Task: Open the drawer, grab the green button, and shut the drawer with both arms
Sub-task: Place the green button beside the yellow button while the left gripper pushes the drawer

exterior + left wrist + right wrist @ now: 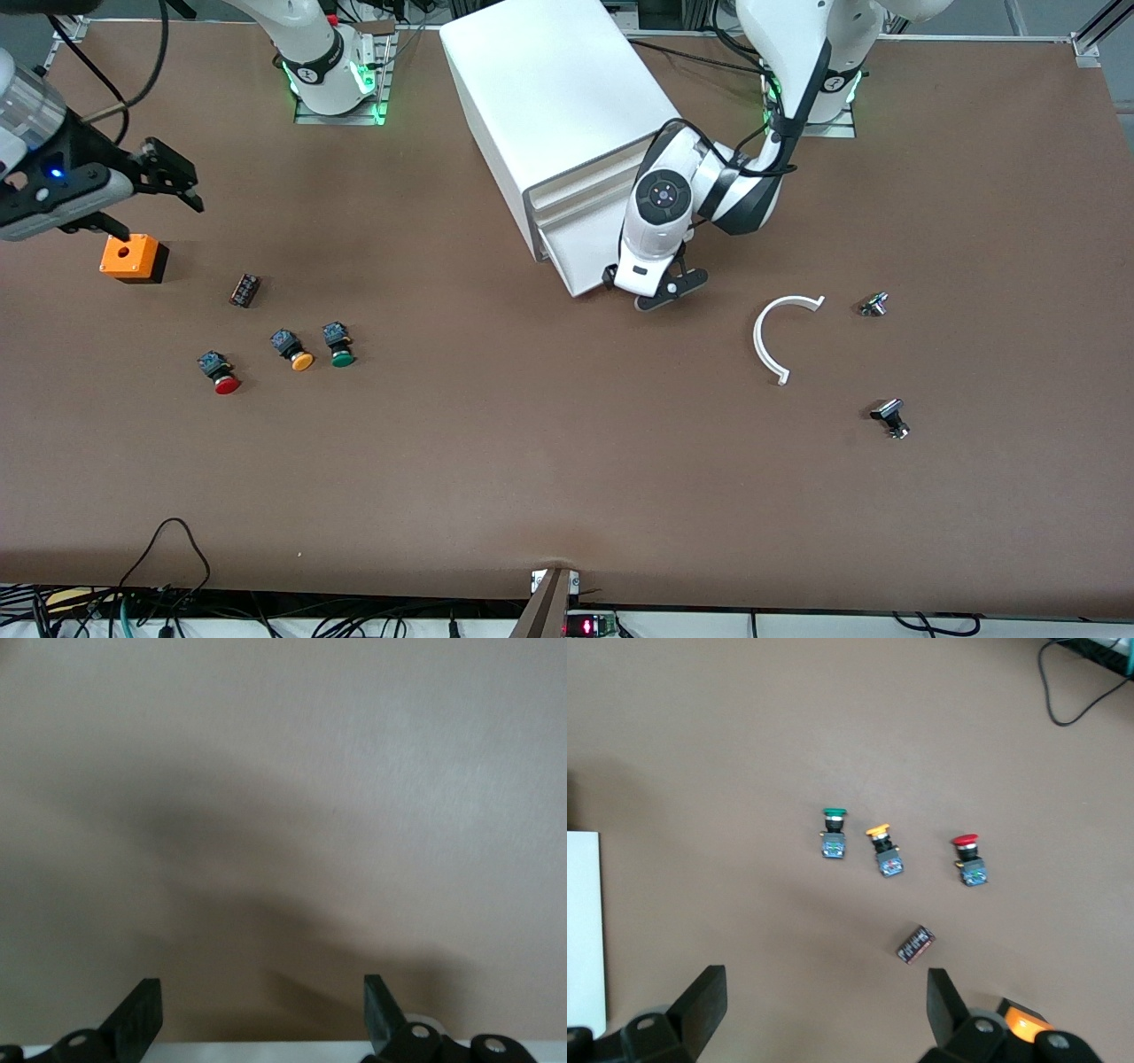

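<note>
The white cabinet (549, 97) stands at the middle of the table near the arms' bases. Its lowest drawer (580, 257) juts well out from the grey-rimmed front. My left gripper (642, 285) is low at that drawer's front, open, with nothing between its fingers. In the left wrist view a white edge (266, 1052) runs between the left gripper's (260, 988) fingers. The green-capped button (341, 350) lies on the table toward the right arm's end and shows in the right wrist view (833, 828). My right gripper (159, 217) (824, 979) hangs open and empty above the table by an orange box.
Beside the green button lie an orange-yellow-capped button (301, 359) and a red-capped one (226, 381). A small dark block (244, 290) and the orange box (133, 257) are close by. Toward the left arm's end lie a white curved piece (767, 360) and two small metal parts (874, 304) (890, 418).
</note>
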Available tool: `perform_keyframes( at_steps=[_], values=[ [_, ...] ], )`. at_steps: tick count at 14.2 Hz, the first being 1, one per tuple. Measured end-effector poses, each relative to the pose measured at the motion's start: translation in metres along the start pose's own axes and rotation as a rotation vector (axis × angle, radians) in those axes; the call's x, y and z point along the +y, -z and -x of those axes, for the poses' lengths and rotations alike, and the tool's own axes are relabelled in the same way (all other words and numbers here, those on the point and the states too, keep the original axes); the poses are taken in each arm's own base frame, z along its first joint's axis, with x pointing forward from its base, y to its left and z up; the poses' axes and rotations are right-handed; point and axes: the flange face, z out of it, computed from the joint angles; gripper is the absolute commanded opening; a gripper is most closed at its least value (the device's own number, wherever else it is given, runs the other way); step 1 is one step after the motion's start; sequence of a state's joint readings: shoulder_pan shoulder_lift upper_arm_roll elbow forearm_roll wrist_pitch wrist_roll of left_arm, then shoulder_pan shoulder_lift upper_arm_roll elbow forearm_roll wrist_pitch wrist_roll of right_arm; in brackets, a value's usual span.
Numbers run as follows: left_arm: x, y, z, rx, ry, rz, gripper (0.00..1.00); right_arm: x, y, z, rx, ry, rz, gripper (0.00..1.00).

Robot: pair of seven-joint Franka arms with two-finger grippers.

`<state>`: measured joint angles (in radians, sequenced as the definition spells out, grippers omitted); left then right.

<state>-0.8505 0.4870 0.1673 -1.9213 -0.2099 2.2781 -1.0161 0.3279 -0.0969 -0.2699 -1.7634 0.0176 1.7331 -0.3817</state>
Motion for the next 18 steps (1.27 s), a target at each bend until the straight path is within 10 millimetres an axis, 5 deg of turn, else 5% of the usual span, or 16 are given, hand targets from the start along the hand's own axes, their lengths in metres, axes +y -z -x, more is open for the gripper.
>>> perform_keyframes(
  at_steps=[2,7,12,18],
  values=[
    [0.001,0.006,0.013,-0.010,-0.006,-0.012,1.00,0.003,0.009,0.000,0.003,-0.001,0.013,1.00],
    [0.009,0.007,0.048,-0.028,-0.030,-0.020,1.00,0.003,-0.013,-0.018,-0.044,0.011,0.026,1.00],
    [0.016,-0.001,0.078,-0.049,-0.052,-0.034,1.00,0.007,-0.010,-0.020,-0.037,0.008,0.032,1.00],
    [0.014,-0.008,0.088,-0.059,-0.063,-0.048,1.00,0.017,-0.016,-0.019,-0.047,-0.008,0.033,1.00]
  ],
)
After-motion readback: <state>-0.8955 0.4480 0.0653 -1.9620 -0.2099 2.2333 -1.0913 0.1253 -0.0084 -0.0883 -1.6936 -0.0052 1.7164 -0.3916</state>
